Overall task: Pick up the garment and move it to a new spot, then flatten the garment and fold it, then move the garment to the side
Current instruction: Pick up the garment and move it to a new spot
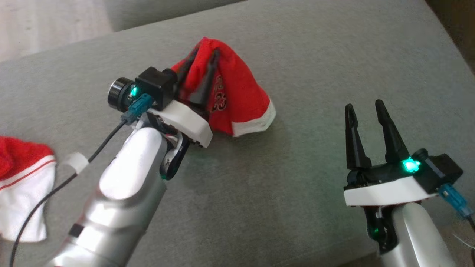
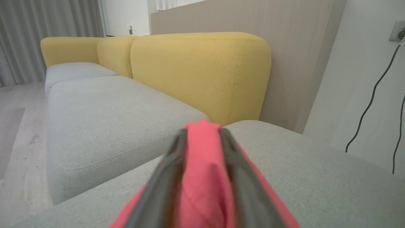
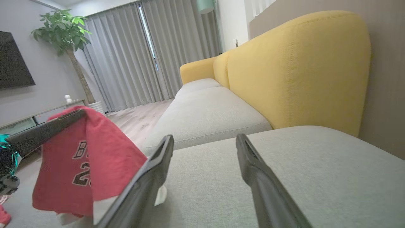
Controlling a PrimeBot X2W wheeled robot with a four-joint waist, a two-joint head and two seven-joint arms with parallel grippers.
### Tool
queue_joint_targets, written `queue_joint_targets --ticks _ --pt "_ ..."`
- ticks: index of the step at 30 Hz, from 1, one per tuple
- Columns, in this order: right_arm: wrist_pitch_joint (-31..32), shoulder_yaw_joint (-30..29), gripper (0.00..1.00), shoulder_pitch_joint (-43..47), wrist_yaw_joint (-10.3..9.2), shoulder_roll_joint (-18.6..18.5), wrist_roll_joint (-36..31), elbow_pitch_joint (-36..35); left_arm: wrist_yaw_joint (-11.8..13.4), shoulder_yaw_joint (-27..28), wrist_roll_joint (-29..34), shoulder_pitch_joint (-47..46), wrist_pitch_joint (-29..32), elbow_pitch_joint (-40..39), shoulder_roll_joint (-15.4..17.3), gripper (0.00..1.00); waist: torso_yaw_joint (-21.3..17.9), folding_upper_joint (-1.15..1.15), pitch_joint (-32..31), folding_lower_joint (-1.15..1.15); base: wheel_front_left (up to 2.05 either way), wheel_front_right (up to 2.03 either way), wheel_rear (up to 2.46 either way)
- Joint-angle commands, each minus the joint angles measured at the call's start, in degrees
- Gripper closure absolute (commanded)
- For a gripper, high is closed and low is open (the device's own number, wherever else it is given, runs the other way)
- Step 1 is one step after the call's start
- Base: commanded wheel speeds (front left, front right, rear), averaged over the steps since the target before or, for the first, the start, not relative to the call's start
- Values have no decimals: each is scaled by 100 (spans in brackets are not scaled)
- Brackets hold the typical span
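Observation:
The garment [image 1: 237, 96] is a red jersey with white trim and dark lettering. It stands tent-like on the grey sofa seat [image 1: 297, 193], its peak lifted and its hem resting on the cushion. My left gripper [image 1: 206, 52] is opening at the peak, and red cloth [image 2: 202, 164] is bunched between its fingers. In the right wrist view the garment [image 3: 95, 158] hangs from one left finger [image 3: 47, 129]. My right gripper [image 1: 364, 105] hovers to the right of the garment, apart from it. It is open [image 3: 205, 137] with nothing between its fingers.
Another red-and-white cloth [image 1: 22, 178] lies at the seat's left edge. A yellow backrest [image 2: 199, 72] rises behind the seat. A second grey cushion [image 2: 104, 107] adjoins across a seam. The floor [image 1: 44, 26] lies beyond. A plant [image 3: 66, 34] stands far off.

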Motion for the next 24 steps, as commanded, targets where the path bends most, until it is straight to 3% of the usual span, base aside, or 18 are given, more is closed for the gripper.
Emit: queue_joint_targets --ticks 1,13,19,24 --pt "-61 116 0 -236 43 -20 25 -225 44 199 40 -407 -194 35 91 0 -187 0 110 0 0 0 0" --pt "-61 -40 0 -116 43 -20 -231 -193 163 529 -12 -169 -1086 571 335 0 574 0 -153 0 0 0 0" --pt "-61 -166 0 52 43 -20 -410 -115 314 851 -44 698 -1214 145 493 0 1156 0 -367 0 0 0 0" --pt "-61 -221 0 209 43 -20 -512 -3 494 1111 288 1713 -1219 -629 512 0 1523 0 -491 0 0 0 0"
